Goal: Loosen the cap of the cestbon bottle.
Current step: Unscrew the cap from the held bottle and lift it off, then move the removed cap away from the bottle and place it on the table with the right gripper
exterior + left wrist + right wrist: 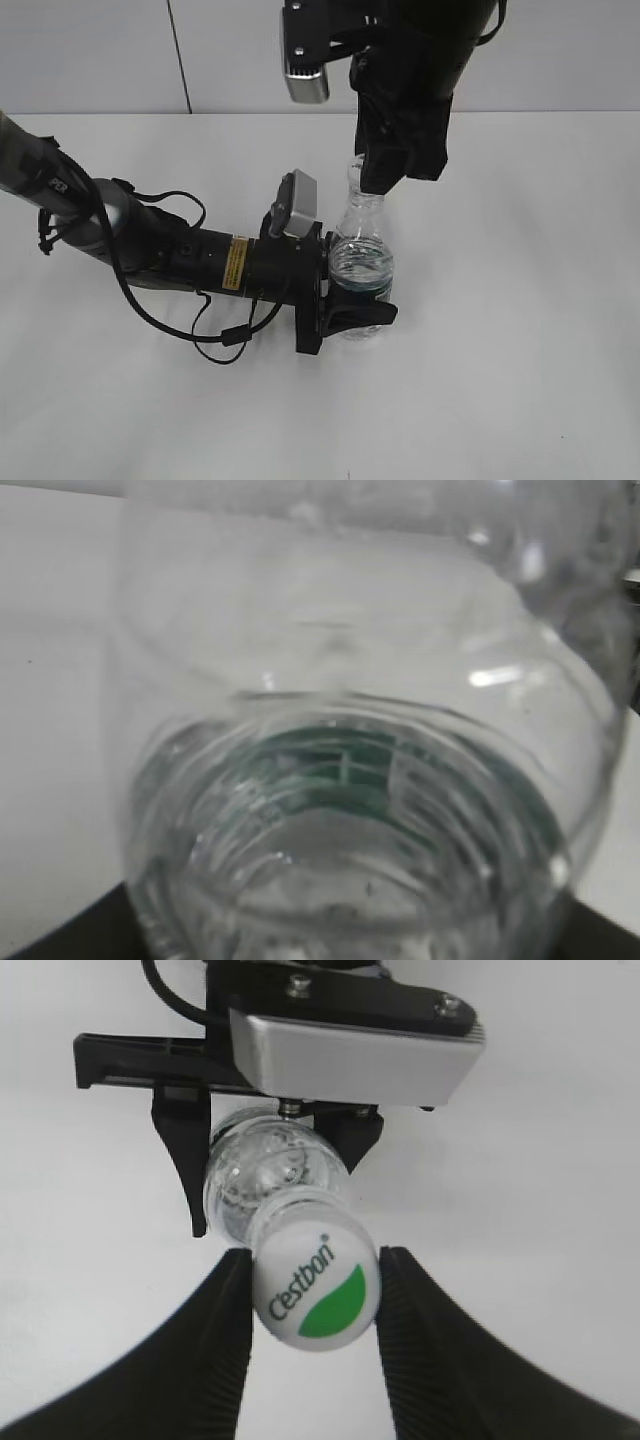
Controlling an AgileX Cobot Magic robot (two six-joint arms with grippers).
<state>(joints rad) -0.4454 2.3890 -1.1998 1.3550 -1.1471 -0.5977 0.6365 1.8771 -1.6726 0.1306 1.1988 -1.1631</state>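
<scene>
The clear cestbon bottle (362, 245) stands upright on the white table, part full of water. My left gripper (355, 305) comes in from the left and is shut on its lower body. In the left wrist view the bottle (340, 780) fills the frame, with its green label seen through the water. My right gripper (375, 180) hangs down over the bottle's top. In the right wrist view its two black fingers (315, 1253) press both sides of the white cap (318, 1282), which has a green patch. In the exterior view the cap is hidden behind the right gripper.
The white table (520, 350) stretches around the bottle, with a white wall behind it. The left arm (150, 245) and its black cables lie low across the left of the table.
</scene>
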